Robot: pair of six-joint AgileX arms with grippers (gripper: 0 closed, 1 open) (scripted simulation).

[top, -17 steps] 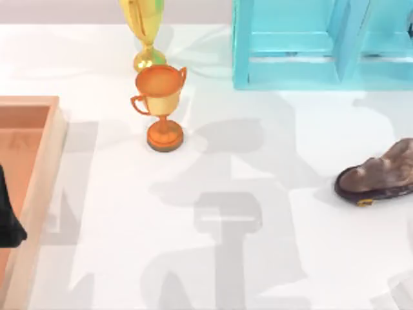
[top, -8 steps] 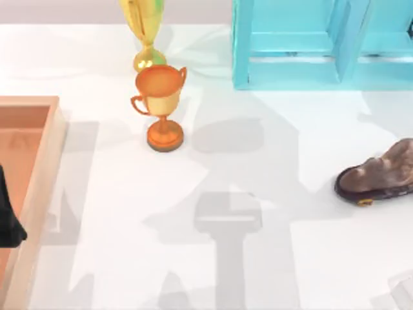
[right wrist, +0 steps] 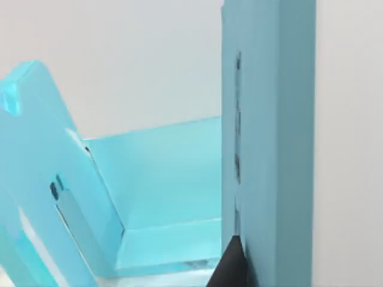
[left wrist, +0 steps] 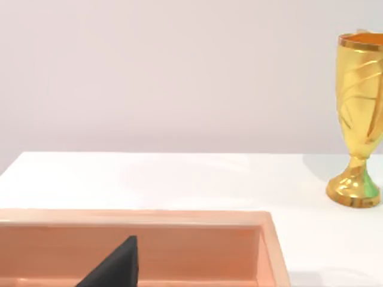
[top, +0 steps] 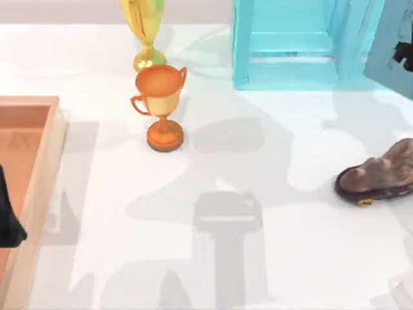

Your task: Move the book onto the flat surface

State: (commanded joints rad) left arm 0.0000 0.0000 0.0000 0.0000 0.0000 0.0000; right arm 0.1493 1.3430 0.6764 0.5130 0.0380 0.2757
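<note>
Teal book (top: 392,50) held upright at the bench's (top: 258,168) far right corner before the turquoise shelf (top: 290,45), right gripper (top: 404,53) fingers clamped on it, left gripper (top: 8,219) over the tray (top: 39,168) at the left edge, finger spread impossible to tell.

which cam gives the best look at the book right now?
Right wrist view: the book stands close up as a teal slab, the right tool's dark fingertip against it, shelf unit behind. The top view catches one corner at its right edge.

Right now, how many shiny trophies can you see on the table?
2. The orange trophy stands on the white table, left of the turquoise shelf. The gold trophy stands just behind it at the far edge. Others might be out of sight.
</note>
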